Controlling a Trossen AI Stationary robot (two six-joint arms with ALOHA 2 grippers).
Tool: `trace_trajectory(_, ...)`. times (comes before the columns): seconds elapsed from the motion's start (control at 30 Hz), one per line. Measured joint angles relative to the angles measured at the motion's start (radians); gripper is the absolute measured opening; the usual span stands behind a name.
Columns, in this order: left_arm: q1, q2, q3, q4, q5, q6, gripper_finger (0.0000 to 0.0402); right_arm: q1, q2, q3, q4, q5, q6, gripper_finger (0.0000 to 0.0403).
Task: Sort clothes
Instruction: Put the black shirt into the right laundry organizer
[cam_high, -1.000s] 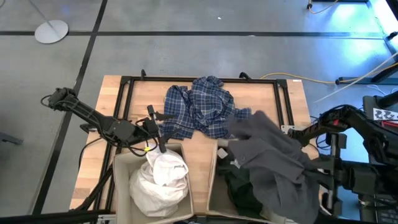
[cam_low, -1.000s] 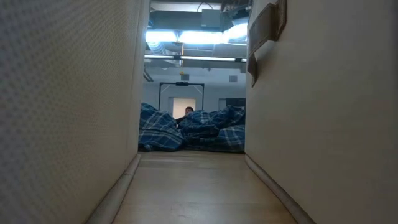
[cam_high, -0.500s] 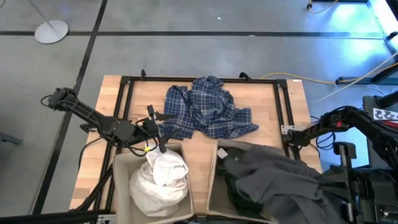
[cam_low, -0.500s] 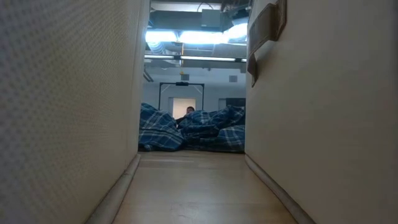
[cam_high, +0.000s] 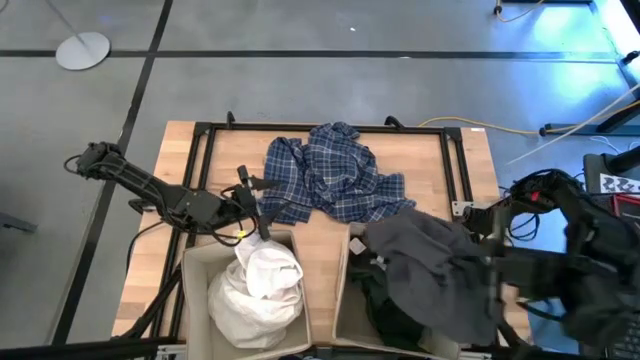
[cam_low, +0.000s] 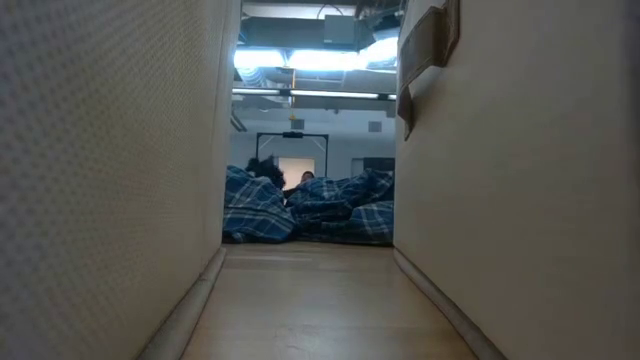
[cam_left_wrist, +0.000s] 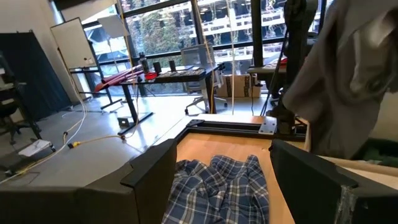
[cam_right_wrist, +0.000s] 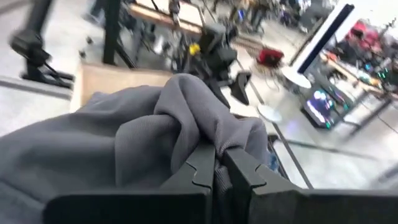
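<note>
- The right gripper (cam_right_wrist: 214, 163) has its fingers pinched tight on a fold of the grey top (cam_high: 440, 275). A sec ago the top hung low over the right box (cam_high: 352, 300); now it's bunched up lower over that box, w/ the right arm blurry.
- My guess: the arm is shaking or lowering the top so it drops in right. It's not let go yet, so this piece isn't sorted.
- The left gripper (cam_high: 250, 195) is open wide w/ nothing in it. It has stayed beside the plaid shirt (cam_high: 330, 180), prob. the next thing to grab.
- The plaid shirt lies crumpled on the table (cam_high: 170, 250), behind both boxes, in no box.
- The left box (cam_high: 197, 300) holds the white top (cam_high: 262, 285), piled in a ball.
- The right box holds the green top (cam_high: 385, 315), mostly under the grey one.
</note>
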Motion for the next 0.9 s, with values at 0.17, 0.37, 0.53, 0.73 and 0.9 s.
trace_trajectory(0.17,0.002,0.000,0.000,0.000,0.000,0.000,0.0251,-0.133,0.000,-0.068,0.005,-0.046,-0.001,0.0017)
trace_trajectory(0.37,0.002,0.000,0.000,0.001,0.000,0.000,0.0251,-0.249,0.000,-0.184,0.012,-0.053,0.002,0.0017)
trace_trajectory(0.53,0.002,0.000,0.000,0.000,0.000,0.000,0.0251,-0.284,0.000,-0.329,0.033,-0.114,0.044,0.0017)
trace_trajectory(0.73,0.002,0.000,0.000,0.000,0.000,0.000,0.0251,-0.282,0.000,-0.506,0.037,-0.195,0.143,0.0017)
trace_trajectory(0.9,0.002,0.000,0.000,0.002,0.000,0.000,0.0251,-0.300,0.000,-0.628,0.073,-0.322,0.187,0.0017)
